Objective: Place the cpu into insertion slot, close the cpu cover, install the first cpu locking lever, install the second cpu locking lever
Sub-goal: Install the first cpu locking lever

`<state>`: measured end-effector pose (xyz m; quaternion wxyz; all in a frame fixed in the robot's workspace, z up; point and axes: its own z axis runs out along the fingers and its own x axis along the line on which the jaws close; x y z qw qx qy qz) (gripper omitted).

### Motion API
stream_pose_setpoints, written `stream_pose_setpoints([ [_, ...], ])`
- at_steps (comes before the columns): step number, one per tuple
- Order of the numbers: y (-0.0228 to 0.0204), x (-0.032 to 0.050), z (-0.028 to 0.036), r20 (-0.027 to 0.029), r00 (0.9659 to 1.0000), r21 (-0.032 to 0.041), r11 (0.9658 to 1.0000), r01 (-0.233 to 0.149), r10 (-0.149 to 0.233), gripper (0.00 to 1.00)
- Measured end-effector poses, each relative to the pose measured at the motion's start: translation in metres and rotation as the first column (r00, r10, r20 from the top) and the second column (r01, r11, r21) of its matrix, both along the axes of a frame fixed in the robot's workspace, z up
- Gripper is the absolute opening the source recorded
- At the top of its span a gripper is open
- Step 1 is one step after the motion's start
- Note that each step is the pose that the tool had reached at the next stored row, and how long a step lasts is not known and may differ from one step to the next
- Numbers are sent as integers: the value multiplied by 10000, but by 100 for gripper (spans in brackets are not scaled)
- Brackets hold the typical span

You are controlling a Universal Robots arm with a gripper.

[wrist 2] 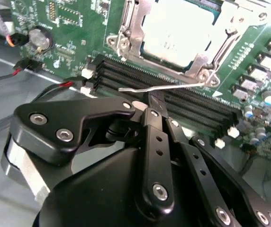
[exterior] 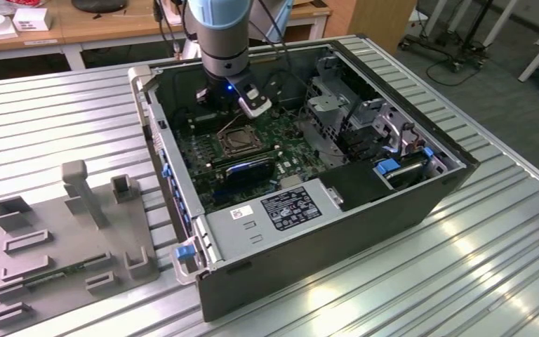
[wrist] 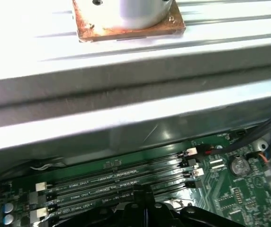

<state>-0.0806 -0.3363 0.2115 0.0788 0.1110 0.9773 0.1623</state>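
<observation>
In the second wrist view the cpu (wrist 2: 173, 28) lies with its silvery top up in the insertion slot (wrist 2: 126, 35). The metal cpu cover (wrist 2: 199, 64) is folded down around it. One thin wire locking lever (wrist 2: 164, 86) stands out sideways over the black memory slots (wrist 2: 192, 106). My gripper (wrist 2: 152, 101) is shut with nothing in it, its tip right at that lever. In the exterior view the gripper (exterior: 241, 105) hangs inside the open computer case, just behind the insertion slot (exterior: 235, 142). In the first wrist view the gripper (wrist: 140, 191) sits over the memory slots (wrist: 116, 182).
The case walls (exterior: 171, 175) ring the green motherboard (exterior: 288, 126). A drive cage (exterior: 330, 105) crowds the exterior view's right, and a labelled power supply (exterior: 288, 207) its front middle. Red and black cables (wrist 2: 40, 71) run beside a coin battery (wrist 2: 40, 38). A grey fixture (exterior: 64, 239) stands on the ribbed table.
</observation>
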Motion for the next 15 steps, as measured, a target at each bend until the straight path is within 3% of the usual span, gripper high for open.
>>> stream_pose_setpoints([
  [6,-1,0,130,-2,10000,-4,10000,-4,4,11],
  [15,-3,-9,133,14,10000,-7,10000,-4,4,11],
])
